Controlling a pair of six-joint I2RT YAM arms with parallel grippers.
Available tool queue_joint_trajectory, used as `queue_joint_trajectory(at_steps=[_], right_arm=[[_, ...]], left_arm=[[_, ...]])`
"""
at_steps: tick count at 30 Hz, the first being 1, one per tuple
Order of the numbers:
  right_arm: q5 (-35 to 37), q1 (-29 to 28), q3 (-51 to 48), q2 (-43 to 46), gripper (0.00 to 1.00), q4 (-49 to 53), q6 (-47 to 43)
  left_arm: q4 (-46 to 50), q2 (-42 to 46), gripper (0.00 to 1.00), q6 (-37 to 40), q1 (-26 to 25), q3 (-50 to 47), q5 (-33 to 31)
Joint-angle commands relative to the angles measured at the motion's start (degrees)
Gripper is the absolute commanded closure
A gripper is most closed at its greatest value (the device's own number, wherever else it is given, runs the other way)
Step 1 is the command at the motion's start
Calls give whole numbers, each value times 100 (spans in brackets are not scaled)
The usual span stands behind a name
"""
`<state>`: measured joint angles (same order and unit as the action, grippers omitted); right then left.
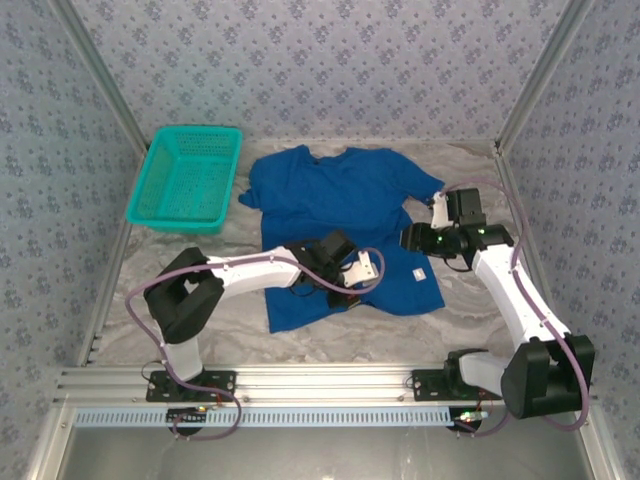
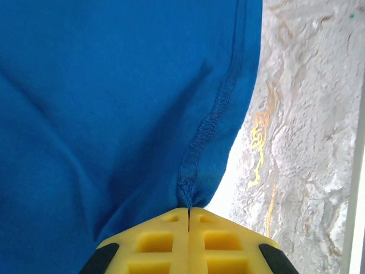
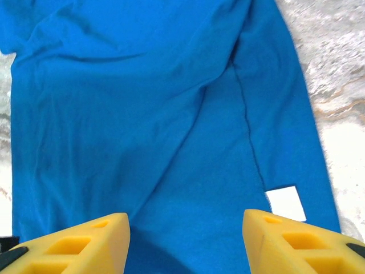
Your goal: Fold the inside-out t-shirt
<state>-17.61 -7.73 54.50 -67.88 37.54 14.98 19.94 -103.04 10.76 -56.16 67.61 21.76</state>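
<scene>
1. Shirt (image 1: 340, 200) lies spread on the desk (image 1: 480, 300), roughly mid-desk, with its collar toward the far wall and its lower edge toward the arm bases.
2. From the top camera I see one sleeve reaching toward the basket (image 1: 190, 175), which sits at the far left, just beside the shirt but apart from it.
3. The other sleeve points toward the right tool (image 1: 438, 210) at the shirt's right side.
4. The left tool (image 1: 362, 272) is over the shirt's near half, and its arm lies across the cloth.
5. On the left wrist camera, the left tool (image 2: 189, 214) has its yellow pads pressed together. The shirt's hem (image 2: 214, 114) runs straight down into the line where they meet, so I read it as pinching the shirt at that edge.
6. To the right of the hem in that view I see bare marbled desk (image 2: 302, 142).
7. On the right wrist camera, the right tool (image 3: 185, 234) is spread, with its two yellow fingers (image 3: 85, 242) standing well apart and blue cloth showing between them.
8. I cannot tell whether those fingers touch the cloth.
9. A small white label (image 3: 286, 202) lies on the shirt near its right edge, just beside the right-hand finger. From above I see the same label (image 1: 419, 275) near the shirt's near right corner.
10. The cloth has soft creases running diagonally across the body.
</scene>
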Motion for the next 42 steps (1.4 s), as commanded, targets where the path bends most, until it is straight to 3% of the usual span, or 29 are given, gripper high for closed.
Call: queue_joint_trajectory(at_steps=[1, 9, 16, 19, 22, 24, 29, 31, 33, 36, 39, 42], right_arm=[[-55, -173, 59, 234, 43, 436, -74], [-95, -467, -83, 347, 43, 414, -21], [-680, -882, -373, 1208, 45, 115, -382], [-1003, -1420, -1011, 1739, 44, -696, -310], [-536, -1870, -1269, 1832, 39, -1060, -380], [-386, -1913, -1372, 1823, 38, -1291, -346], [-1279, -2405, -1482, 1875, 45, -1436, -567], [-1069, -2861, -1638, 1759, 50, -1652, -520], [-105, -3275, -1937, 1474, 59, -2085, -65], [761, -3719, -2607, 1121, 67, -3514, 309], [1567, -4025, -3374, 1038, 69, -5333, -59], [2087, -4141, -3413, 451, 70, -6028, -584]], left_arm=[[170, 311, 100, -260, 176, 120, 436], [247, 124, 100, -428, 298, 224, 336], [-298, 820, 100, -1584, 506, 3, -424], [-640, 1177, 100, -2033, 626, -222, -101], [-842, 1314, 100, -2114, 675, -330, 393], [-889, 1377, 100, -2120, 681, -390, 401], [-862, 1500, 100, -2634, 879, -337, 268], [-800, 1530, 100, -2717, 889, -264, 319], [-596, 1570, 100, -2702, 891, -135, 329], [-501, 1769, 100, -2757, 896, -91, 311], [-458, 1974, 100, -2883, 903, -61, 313], [-489, 2207, 100, -2998, 908, -16, 435]])
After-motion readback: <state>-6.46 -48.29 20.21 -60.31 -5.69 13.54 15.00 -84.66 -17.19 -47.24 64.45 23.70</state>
